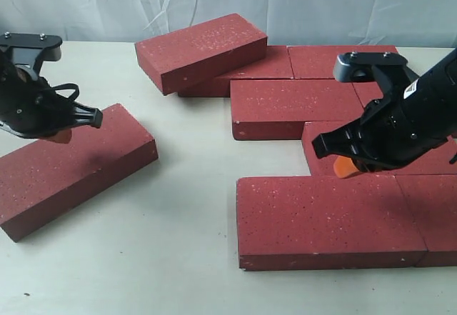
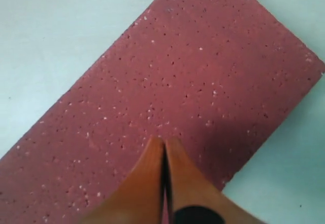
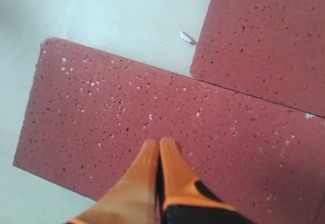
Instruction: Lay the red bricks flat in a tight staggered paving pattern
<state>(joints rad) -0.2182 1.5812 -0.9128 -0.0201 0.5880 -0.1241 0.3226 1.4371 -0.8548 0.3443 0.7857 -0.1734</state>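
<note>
Locate the red bricks on the bench (image 1: 186, 208) in two groups.

**Left group.** One loose brick (image 1: 71, 168) lies flat at the left, angled to the others and well apart from them. The left tool (image 1: 71, 126) hangs over its far end. In the left wrist view, the orange fingertips (image 2: 152, 158) of the left tool (image 2: 163, 150) are pressed together with nothing between them, above the top face of the loose brick (image 2: 193, 82). They do not touch it.

**Right group.** The paved bricks lie flat in offset rows:
- The near brick (image 1: 328, 215) touches a second near brick (image 1: 435, 215) on its right.
- The middle brick (image 1: 293, 104) sits further back.
- A far brick (image 1: 321, 58) lies behind the middle brick.
- The tilted brick (image 1: 200, 47) rests at the far left of the group, one end propped on a flat brick (image 1: 268, 68) beneath it.

**Right tool.** The right tool (image 1: 345, 165) hangs over the far edge of the near brick. In the right wrist view, its orange fingertips (image 3: 172, 155) are pressed together and hold nothing. The right tool (image 3: 160, 145) is over the near brick (image 3: 101, 117), with an offset brick (image 3: 269, 41) butted against it. A small white chip (image 3: 187, 37) lies on the bare bench just beside that joint.
</note>
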